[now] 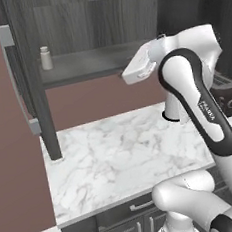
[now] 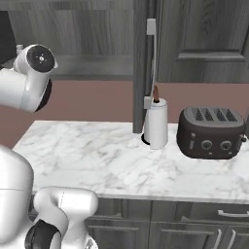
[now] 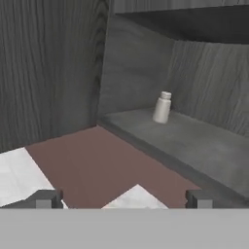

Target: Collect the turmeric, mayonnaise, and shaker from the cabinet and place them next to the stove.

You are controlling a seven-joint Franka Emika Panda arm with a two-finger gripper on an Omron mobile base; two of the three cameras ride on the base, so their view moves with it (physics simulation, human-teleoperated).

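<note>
A white marble counter (image 1: 116, 153) runs under dark grey wood-grain cupboards, with a dusky red wall behind it, and in the left base view the cabinet (image 1: 83, 66) stands open, its door (image 1: 21, 77) swung out to the left with the long pale bar handle (image 1: 15, 82) on it. There on the bottom shelf sits the shaker (image 1: 45, 58), upright, back toward the left rear corner, all on its own. The arm's white wrist (image 1: 143, 62) is raised in front of the shelf's right end, well apart from the shaker, and a dark toaster (image 1: 229, 94) peeks out at the right edge. Over to the right base view: the same marble top, a paper towel roll (image 2: 156, 124) standing upright on its holder just beside the cabinet's open right door, and the toaster (image 2: 211, 132) near it to the right, four slots up. On to the hand view: the gripper (image 3: 121, 200) looks straight into the open cabinet, its two dark fingertips (image 3: 44, 198) spread wide at the bottom with nothing between them, jaws fully apart and holding nothing. The shaker (image 3: 162, 107) is dead ahead, upright on the grey shelf near the back wall, well clear of the fingers.
</note>
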